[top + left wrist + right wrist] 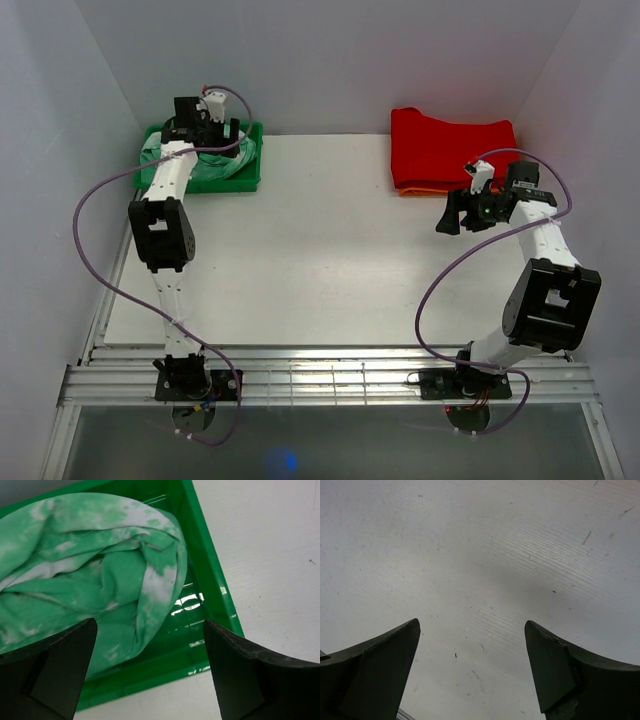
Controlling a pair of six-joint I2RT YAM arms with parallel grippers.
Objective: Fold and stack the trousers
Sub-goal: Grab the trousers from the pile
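Jaws on both arms gape, grasping nothing. From above, the left gripper (212, 133) hangs over a green tray (252, 178) at the far-left corner, which holds the bunched trousers (215, 168). The right gripper (455, 214) hovers near a red folded garment (450, 150), perhaps lying on an orange layer (415, 191). Left wrist: crumpled mint cloth, glossy plastic. Right wrist: scuffed white table (480, 555).

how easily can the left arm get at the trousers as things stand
Probably yes: the left gripper hangs open just above the trousers, bunched in the green tray, with nothing covering them.
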